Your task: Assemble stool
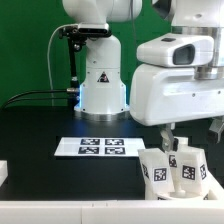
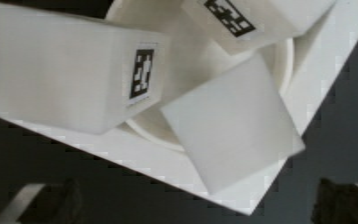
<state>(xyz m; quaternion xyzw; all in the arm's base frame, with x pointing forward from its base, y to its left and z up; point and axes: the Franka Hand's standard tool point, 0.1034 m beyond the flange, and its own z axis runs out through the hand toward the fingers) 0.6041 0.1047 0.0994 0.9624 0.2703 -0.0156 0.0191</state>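
Several chunky white stool legs with black-and-white tags (image 1: pixel 156 171) stand bunched together at the front of the exterior view's right. In the wrist view, two tagged legs (image 2: pixel 78 75) and a plain white face of a third fill the picture. A curved white rim, apparently the seat disc (image 2: pixel 286 62), shows behind them. My gripper (image 1: pixel 172 138) hangs just above the bunch. In the wrist view the gripper (image 2: pixel 194 205) is open and empty. Its dark fingertips (image 2: pixel 43 203) stand wide apart, clear of the legs.
The marker board (image 1: pixel 100 147) lies flat on the black table, in the middle, in front of the robot base (image 1: pixel 100 85). A white part (image 1: pixel 3 172) sits at the exterior view's left edge. Black cables run along the back left.
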